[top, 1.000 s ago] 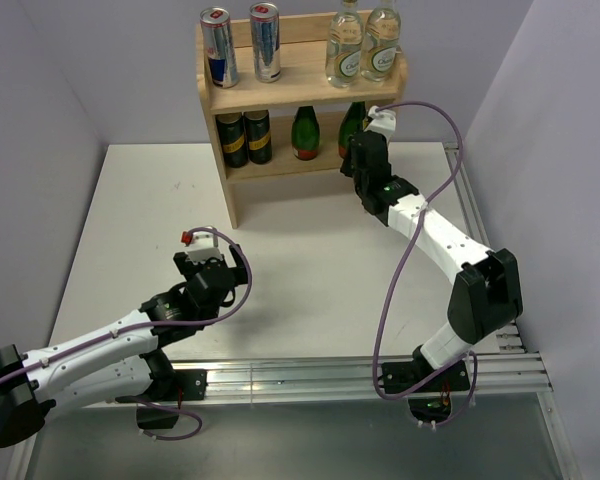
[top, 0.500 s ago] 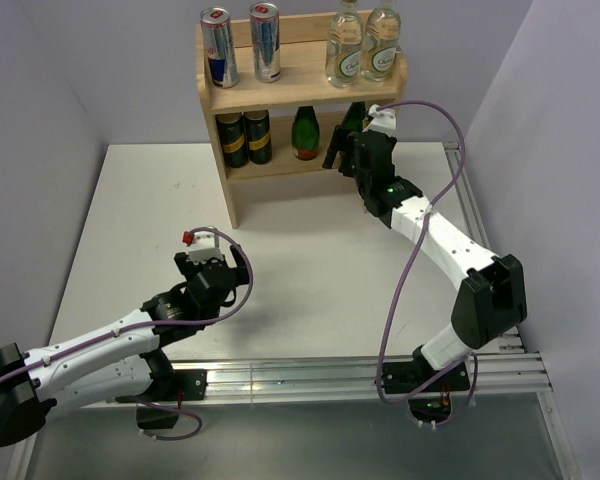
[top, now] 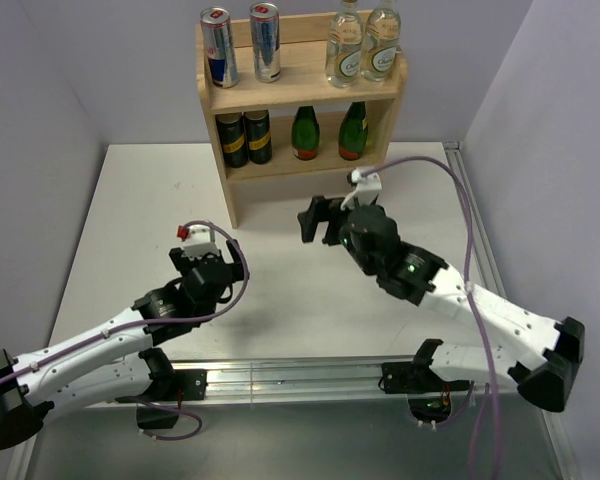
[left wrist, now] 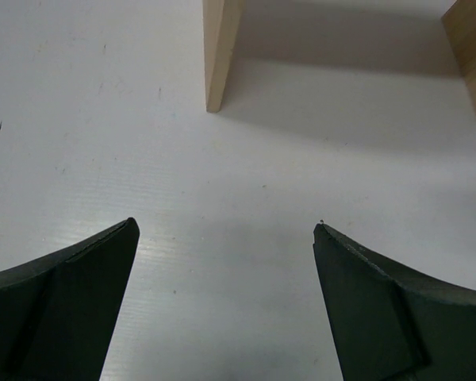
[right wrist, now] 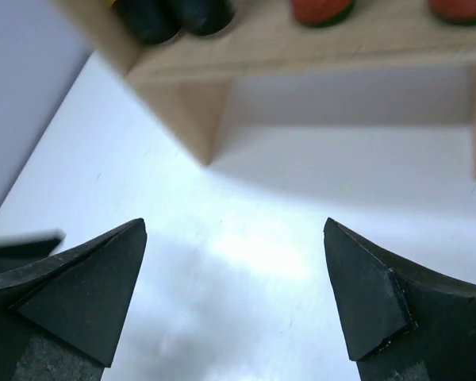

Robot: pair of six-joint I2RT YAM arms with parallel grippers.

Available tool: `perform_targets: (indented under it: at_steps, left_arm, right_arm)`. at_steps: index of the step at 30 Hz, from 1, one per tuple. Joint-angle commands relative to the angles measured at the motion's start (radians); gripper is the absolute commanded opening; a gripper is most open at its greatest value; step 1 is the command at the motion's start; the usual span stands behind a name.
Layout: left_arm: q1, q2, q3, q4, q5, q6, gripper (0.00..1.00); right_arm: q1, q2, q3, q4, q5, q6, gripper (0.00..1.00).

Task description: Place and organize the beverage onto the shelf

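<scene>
Parking appears the remaining step: draw the right gripper (top: pixel 318 222), released and empty, toward 5 o'clock from the shelf (top: pixel 310 88); left gripper (left wrist: pixel 226 226) likewise released.

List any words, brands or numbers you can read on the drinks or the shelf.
Nothing is legible.
On the silver-and-blue cans: print too small to read.
On the clear bottles: pale oval labels, script blurred.
On the black cans and green bottles: labels too small.
On the shelf: none.
</scene>
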Motion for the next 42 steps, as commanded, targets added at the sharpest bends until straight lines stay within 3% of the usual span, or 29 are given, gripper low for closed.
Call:
perform_targets:
  at_steps: [1,6,12,13,15,18,19,29,42]
  left_arm:
    - [-0.007,-0.047,0.15,-0.082,-0.009,0.004,0.99]
    - [-0.026,-0.11,0.186,-0.015,0.031,0.057,0.99]
    - [-0.026,-0.066,0.187,-0.05,-0.031,0.025,0.99]
    - [-0.026,-0.073,0.181,-0.051,-0.029,0.02,0.99]
    - [-0.026,-0.09,0.149,-0.048,-0.025,0.004,0.99]
    - [-0.026,-0.129,0.102,-0.048,-0.025,-0.016,0.99]
    - [-0.026,-0.142,0.092,-0.05,-0.028,-0.018,0.99]
    - [-0.026,-0.164,0.016,-0.032,-0.043,-0.027,0.99]
    - [-0.026,-0.15,-0.029,0.025,-0.06,-0.018,0.99]
  right_arm:
    - [0.072,-0.146,-0.073,-0.051,0.037,0.042,1.0]
    - [0.091,-0.256,-0.182,0.064,0.006,-0.009,1.0]
    - [0.071,-0.022,-0.069,0.205,-0.082,-0.061,1.0]
    - [0.057,0.024,-0.032,0.19,-0.098,-0.054,0.84]
    - [0.002,0.148,0.063,0.174,-0.127,-0.035,0.65]
    - [-0.057,0.261,0.139,0.205,-0.164,-0.026,0.07]
    - [-0.071,0.282,0.16,0.206,-0.17,-0.027,0.01]
    - [-0.188,0.514,0.4,0.209,-0.207,-0.075,0.0]
    - [-0.23,0.695,0.569,0.239,-0.241,-0.06,0.0]
